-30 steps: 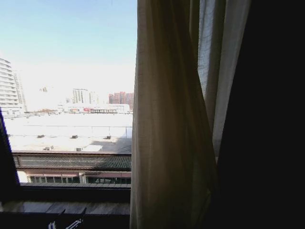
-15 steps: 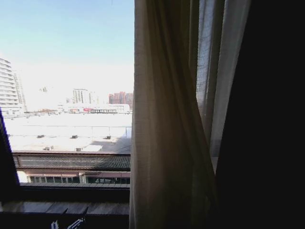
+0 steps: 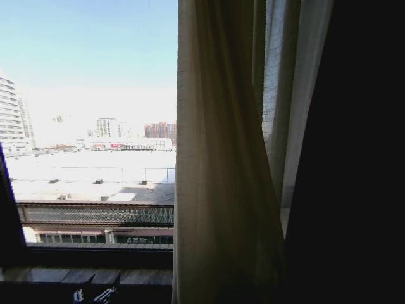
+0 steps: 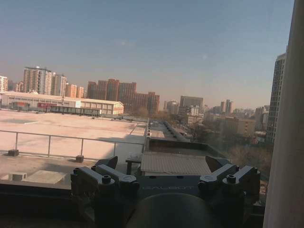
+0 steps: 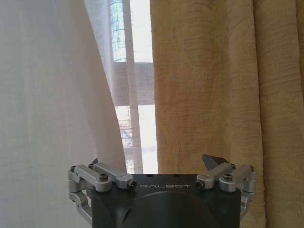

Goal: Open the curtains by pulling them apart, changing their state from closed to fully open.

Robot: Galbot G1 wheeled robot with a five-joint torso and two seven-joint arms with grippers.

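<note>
Sheer cream curtains (image 3: 221,190) hang bunched right of centre, window bare at left; my left gripper (image 4: 164,178) and right gripper (image 5: 161,173), both spread and empty, likely must next push the fabric farther right.

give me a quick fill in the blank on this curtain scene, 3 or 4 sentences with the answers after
1. In the head view, the bunched curtain panel hangs to the ____ of the uncovered glass.
2. The left gripper faces bare window with its fingers ____.
3. The right gripper is open and holds ____.
4. In the right wrist view, beside the sheer white fabric hangs a ____ coloured fabric.

Missing words: right; open; nothing; tan
</note>
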